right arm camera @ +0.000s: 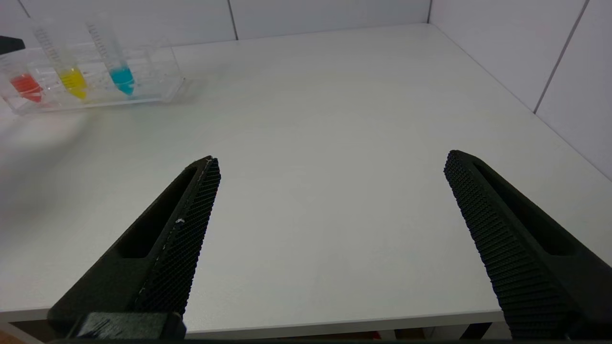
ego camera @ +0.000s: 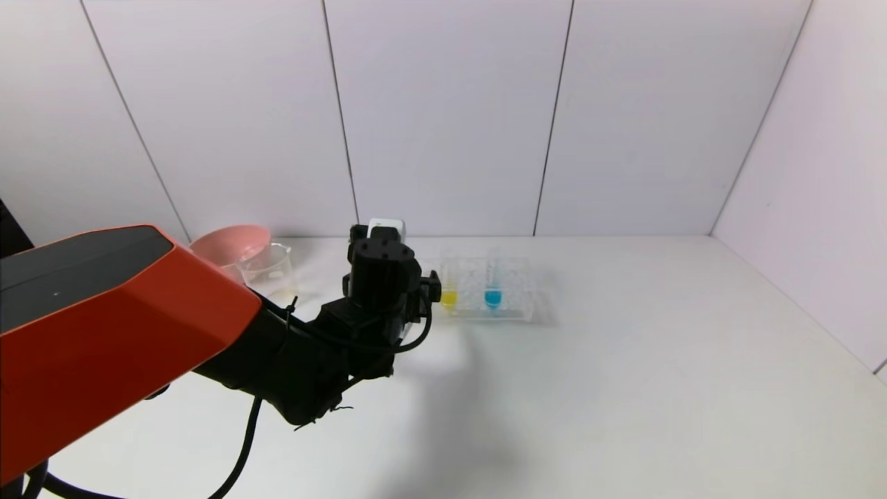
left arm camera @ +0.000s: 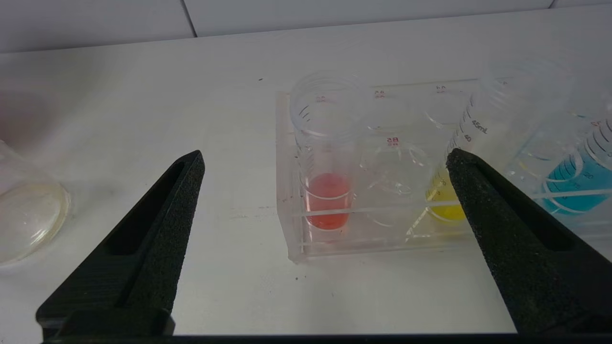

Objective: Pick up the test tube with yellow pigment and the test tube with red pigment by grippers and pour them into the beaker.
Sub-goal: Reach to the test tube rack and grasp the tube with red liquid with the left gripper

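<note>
Left gripper (ego camera: pixel 402 239) reaches toward rack (ego camera: pixel 516 308), beaker (ego camera: pixel 271 270) beside it. Left wrist: fingers (left arm camera: pixel 186 177) spread wide, empty, red tube (left arm camera: pixel 325 153) upright between them, yellow tube (left arm camera: pixel 483 143) behind 1 finger. Right wrist: right gripper (right arm camera: pixel 330 167) spread, empty, well apart from rack.

We see our right gripper (right arm camera: pixel 330 165) with its fingers (right arm camera: pixel 184 229) spread wide, nothing between them, above the near edge of the white desk (right arm camera: pixel 334 119). Well apart, at the far side, a clear rack (right arm camera: pixel 158 91) holds the test tube with red pigment (right arm camera: pixel 26 86), the test tube with yellow pigment (right arm camera: pixel 71 81) and a blue-bottomed tube (right arm camera: pixel 122 79), side by side.
</note>
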Tool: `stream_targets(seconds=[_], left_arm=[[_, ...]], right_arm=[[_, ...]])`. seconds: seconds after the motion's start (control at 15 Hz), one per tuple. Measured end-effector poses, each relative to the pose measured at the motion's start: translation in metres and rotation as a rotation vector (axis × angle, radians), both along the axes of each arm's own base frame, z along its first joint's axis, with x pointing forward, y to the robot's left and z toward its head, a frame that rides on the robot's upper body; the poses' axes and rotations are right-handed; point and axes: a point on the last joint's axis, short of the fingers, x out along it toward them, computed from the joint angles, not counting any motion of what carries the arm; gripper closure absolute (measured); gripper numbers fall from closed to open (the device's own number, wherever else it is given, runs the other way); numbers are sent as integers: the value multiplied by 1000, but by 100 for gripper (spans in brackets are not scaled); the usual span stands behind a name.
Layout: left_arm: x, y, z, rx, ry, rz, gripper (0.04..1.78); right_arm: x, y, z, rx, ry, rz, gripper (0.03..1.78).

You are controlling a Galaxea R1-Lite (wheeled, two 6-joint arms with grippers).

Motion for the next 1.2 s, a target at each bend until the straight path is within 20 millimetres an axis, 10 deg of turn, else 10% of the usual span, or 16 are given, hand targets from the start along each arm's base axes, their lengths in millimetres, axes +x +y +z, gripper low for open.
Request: stream_targets(seconds=[0.53,1.2], left_arm=[[7,-2,-4,-4,-1,-4,14],[8,-4,-3,-14,-13,-5,140]], right_arm=[[0,0,0,0,0,0,10],[0,0,0,0,0,0,10]])
